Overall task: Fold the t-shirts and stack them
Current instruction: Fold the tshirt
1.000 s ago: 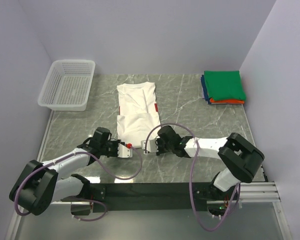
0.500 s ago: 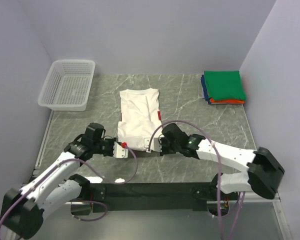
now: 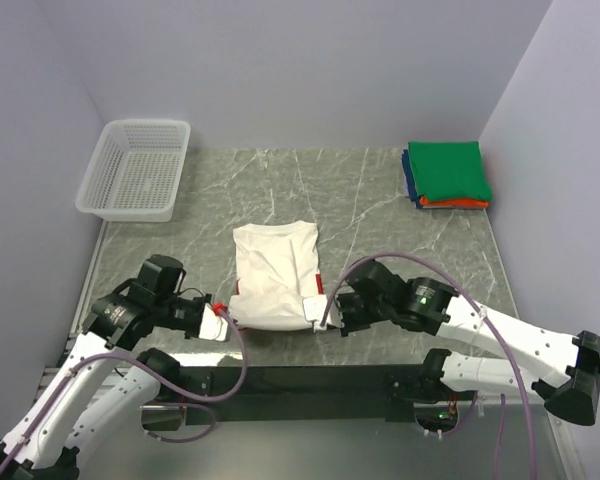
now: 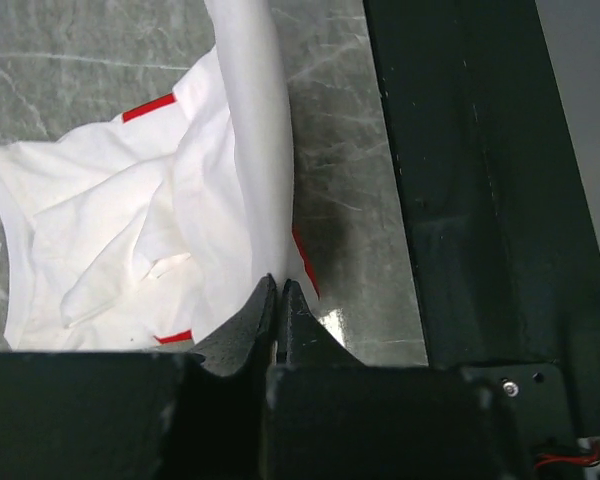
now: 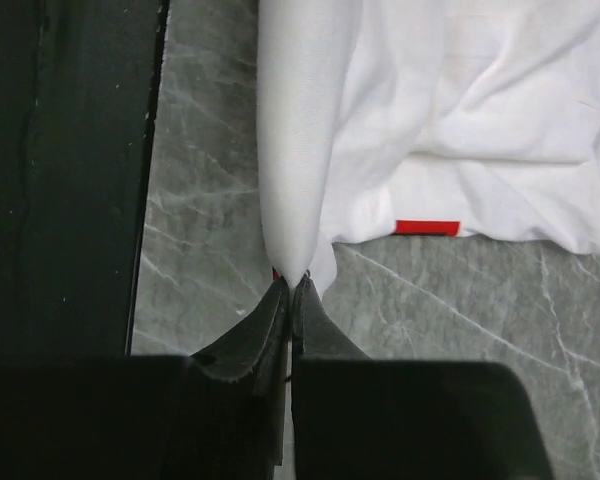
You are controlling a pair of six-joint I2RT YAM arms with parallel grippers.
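Observation:
The white t-shirt (image 3: 273, 270) lies in the middle of the table, its near edge lifted and stretched between my two grippers. My left gripper (image 3: 220, 318) is shut on the near left corner of the shirt (image 4: 250, 180). My right gripper (image 3: 323, 308) is shut on the near right corner (image 5: 300, 150). Red print strips show at the shirt's edges in both wrist views. The folded stack with the green t-shirt (image 3: 445, 170) on top, blue and orange below, sits at the far right.
A white mesh basket (image 3: 135, 170) stands at the far left. The black base rail (image 3: 310, 380) runs along the table's near edge, close under both grippers. The side walls stand left and right of the marble table (image 3: 380, 215).
Both grippers have pulled back toward the near edge and risen, dragging the white shirt nearer; its far end has slid from the back of the table toward the middle.

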